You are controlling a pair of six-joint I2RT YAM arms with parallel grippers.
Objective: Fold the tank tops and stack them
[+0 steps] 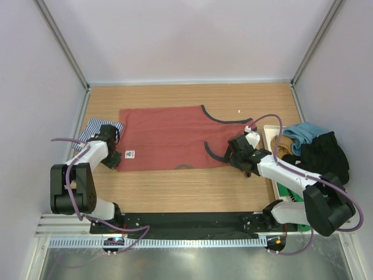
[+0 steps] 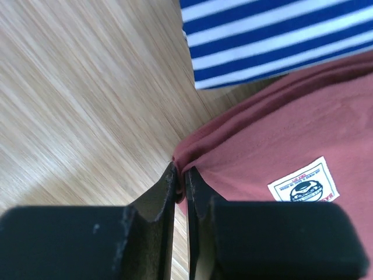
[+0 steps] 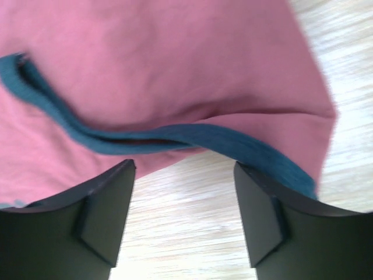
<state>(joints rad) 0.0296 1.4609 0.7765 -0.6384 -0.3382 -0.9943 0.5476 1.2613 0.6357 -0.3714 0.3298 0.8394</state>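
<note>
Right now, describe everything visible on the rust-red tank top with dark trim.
The rust-red cloth tank top lies on the wooden table with its near side folded over lengthwise, hem left, straps right. Dark grey-blue trim edges its neck and armholes; a small white printed label sits near its near-left corner. The left gripper is shut on that corner's edge. The right gripper stands open at the near strap, not gripping. A navy-and-white striped tank top lies beside its far-left corner.
</note>
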